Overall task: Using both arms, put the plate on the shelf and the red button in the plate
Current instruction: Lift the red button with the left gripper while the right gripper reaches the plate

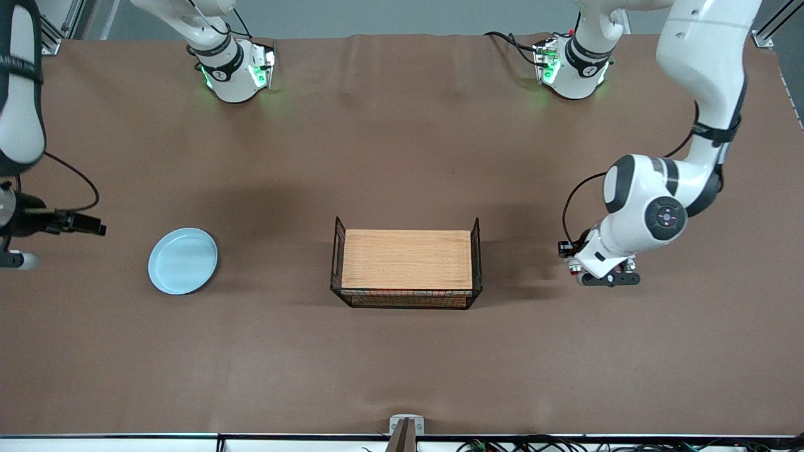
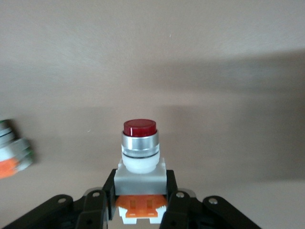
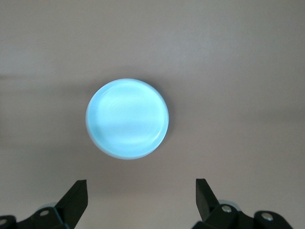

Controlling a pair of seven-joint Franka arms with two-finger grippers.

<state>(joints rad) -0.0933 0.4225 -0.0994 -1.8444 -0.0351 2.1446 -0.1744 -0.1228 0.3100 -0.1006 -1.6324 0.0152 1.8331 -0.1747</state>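
Observation:
The pale blue plate (image 1: 183, 261) lies flat on the brown table toward the right arm's end; it also shows in the right wrist view (image 3: 127, 118). My right gripper (image 1: 16, 229) hovers beside the plate at the table's end, open and empty (image 3: 139, 202), its fingers apart from the plate. My left gripper (image 1: 608, 280) is low over the table toward the left arm's end and is shut on the red button (image 2: 139, 157), which lies sideways between the fingers (image 2: 95, 205) with its dark red cap at one end. In the front view the button is partly hidden under the hand.
A black wire basket (image 1: 336, 251) with a wooden board (image 1: 407, 258) in it stands mid-table, between the plate and the left gripper. A similar switch part with a silver end (image 2: 12, 155) lies on the table close to the left gripper.

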